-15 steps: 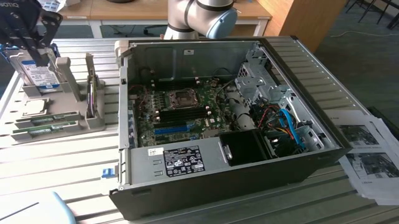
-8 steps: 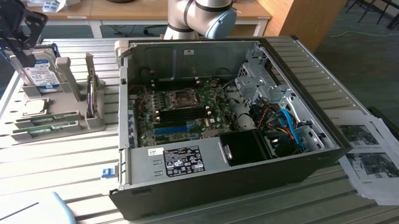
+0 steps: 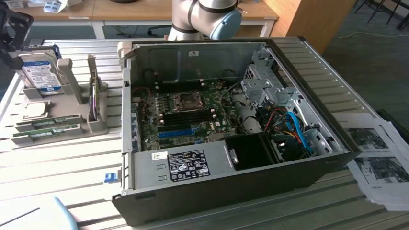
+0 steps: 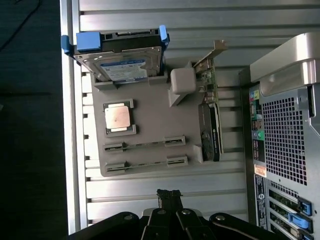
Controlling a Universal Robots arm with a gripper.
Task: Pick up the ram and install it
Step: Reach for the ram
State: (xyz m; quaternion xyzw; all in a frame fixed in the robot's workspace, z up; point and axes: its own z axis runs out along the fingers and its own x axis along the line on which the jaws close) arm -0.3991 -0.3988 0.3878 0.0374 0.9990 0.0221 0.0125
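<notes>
In the exterior view the arm (image 3: 206, 19) is cut off at twelve o'clock of the computer case (image 3: 223, 203), and the papers (image 3: 383, 163) at its three o'clock run past the edge — print too blurred to read. In the wrist view the end effector (image 4: 170, 194) is cropped behind its tips; the ram (image 4: 145, 145) and its twin (image 4: 145, 163) stand edge-on — chips too small to tell.

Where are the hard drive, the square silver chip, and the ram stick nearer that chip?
hard drive (image 4: 127, 67): wrist view, on its blue label.
square silver chip (image 4: 119, 117): wrist view, middle of its metal lid.
ram stick nearer the chip (image 4: 145, 145): wrist view, middle of its thin edge.
</notes>
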